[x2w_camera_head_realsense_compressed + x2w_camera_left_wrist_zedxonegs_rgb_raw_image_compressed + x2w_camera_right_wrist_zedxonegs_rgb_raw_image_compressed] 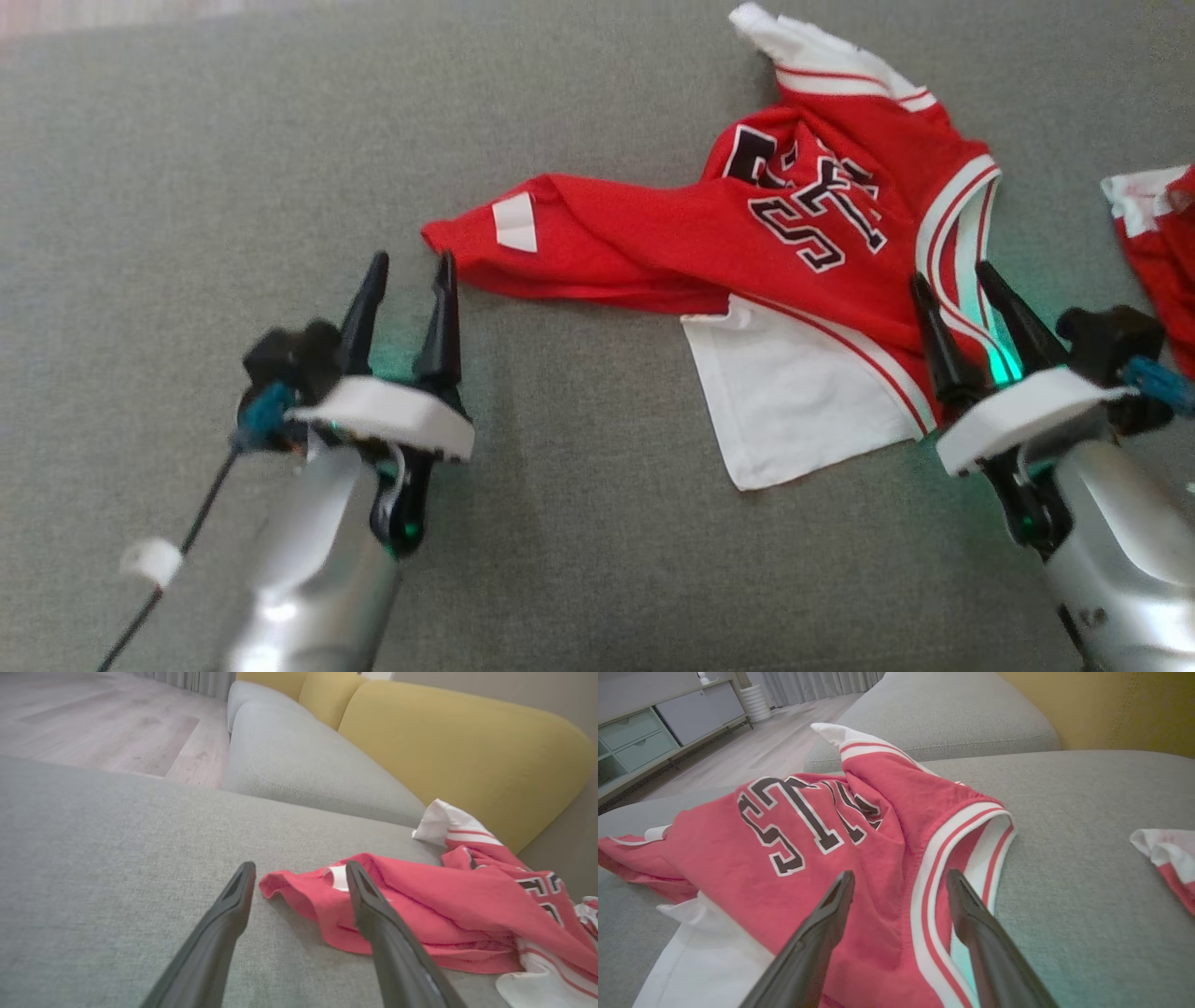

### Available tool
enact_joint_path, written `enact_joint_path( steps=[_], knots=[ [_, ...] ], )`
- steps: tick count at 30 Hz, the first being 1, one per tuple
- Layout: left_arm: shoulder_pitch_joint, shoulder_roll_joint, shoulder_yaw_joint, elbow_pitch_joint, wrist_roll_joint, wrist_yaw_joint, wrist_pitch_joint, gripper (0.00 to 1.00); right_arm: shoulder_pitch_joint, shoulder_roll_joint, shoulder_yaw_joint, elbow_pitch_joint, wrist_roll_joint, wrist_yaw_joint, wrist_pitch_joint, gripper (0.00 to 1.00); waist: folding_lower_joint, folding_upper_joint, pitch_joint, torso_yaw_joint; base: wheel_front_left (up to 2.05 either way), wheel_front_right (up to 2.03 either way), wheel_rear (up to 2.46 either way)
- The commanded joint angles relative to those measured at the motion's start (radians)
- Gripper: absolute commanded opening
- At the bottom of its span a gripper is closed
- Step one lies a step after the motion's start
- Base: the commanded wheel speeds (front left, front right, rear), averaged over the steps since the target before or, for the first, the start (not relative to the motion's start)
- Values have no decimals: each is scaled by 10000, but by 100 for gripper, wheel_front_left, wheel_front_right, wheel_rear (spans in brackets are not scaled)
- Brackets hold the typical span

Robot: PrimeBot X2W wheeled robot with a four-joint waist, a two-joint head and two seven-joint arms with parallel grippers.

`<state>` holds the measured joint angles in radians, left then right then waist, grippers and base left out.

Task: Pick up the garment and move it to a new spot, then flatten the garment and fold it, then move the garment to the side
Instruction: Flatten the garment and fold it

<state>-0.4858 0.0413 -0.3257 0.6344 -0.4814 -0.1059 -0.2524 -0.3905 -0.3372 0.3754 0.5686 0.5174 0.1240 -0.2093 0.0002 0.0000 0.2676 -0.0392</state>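
Two red garments (653,233) (1153,233), two grippers (411,261) (952,271), one sofa (187,187).

Left end effector (412,259) and right end effector (952,273): tapered black fingers (439,322), white wrist plates (392,422), silver forearms (317,560), blue connectors (266,411), green lights (1001,371).

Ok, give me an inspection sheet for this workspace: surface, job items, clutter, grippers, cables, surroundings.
Surface: grey sofa seat, fabric.
Job's things: red jersey, rumpled, unfolded, white sleeve showing at its near edge.
Clutter: second red-and-white garment at the right edge.
Grippers: left gripper, jaws open, at the jersey's left end; right gripper, jaws open, over the striped trim; neither holds anything.
Cables: black cable beside the left forearm.
Surroundings: yellow back cushions, wooden floor, drawer cabinet.
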Motion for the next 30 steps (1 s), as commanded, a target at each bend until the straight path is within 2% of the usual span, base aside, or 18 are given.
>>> enact_joint_path(
  steps=[1, 2, 10, 14, 15, 17, 20, 24, 30],
  knots=[
    [-629, 89, 89, 245, -182, -39, -93, 100, -274, 45, 49, -247, -112, 67, -173, 100, -2, 0, 345, -63, 0, 0, 0],
    [-629, 89, 89, 245, -182, -39, -93, 100, -274, 45, 49, -247, -112, 67, -173, 100, -2, 0, 345, -63, 0, 0, 0],
    [-2347, 89, -1144, 2791, -1230, -105, -79, 100, -669, 529, 122, -210, -401, 67, -380, 100, -2, 0, 790, -177, 0, 0, 0],
    [-2809, 89, -1704, 3428, -1121, 134, -87, 100, -775, 585, 192, -150, -371, 67, -427, 100, -2, 0, 876, -195, 0, 0, 0],
    [-2840, 89, -1802, 3506, -1100, 161, -88, 86, -797, 589, 202, -127, -365, 67, -436, 100, -2, 0, 875, -197, 0, 0, 0],
    [-2871, 89, -1874, 3466, -1104, 170, -90, 0, -823, 591, 210, -82, -354, 67, -453, 100, -2, 0, 853, -187, 0, 0, 0],
    [-2955, 93, -1687, 2945, -703, 413, -91, 0, -825, 587, 170, -1, -326, 67, -473, 100, -2, 0, 792, -107, 0, 0, 0],
    [-2788, 276, -908, 1148, 515, 1000, -91, 0, -797, 636, 102, 135, -273, 67, -496, 100, -2, 0, 640, 89, 0, 0, 0],
    [-2719, 702, 80, -1633, 2611, 1083, -92, 0, -730, 840, 142, 279, -227, 67, -516, 100, -2, 0, 370, 399, 0, 0, 0]
  ],
)
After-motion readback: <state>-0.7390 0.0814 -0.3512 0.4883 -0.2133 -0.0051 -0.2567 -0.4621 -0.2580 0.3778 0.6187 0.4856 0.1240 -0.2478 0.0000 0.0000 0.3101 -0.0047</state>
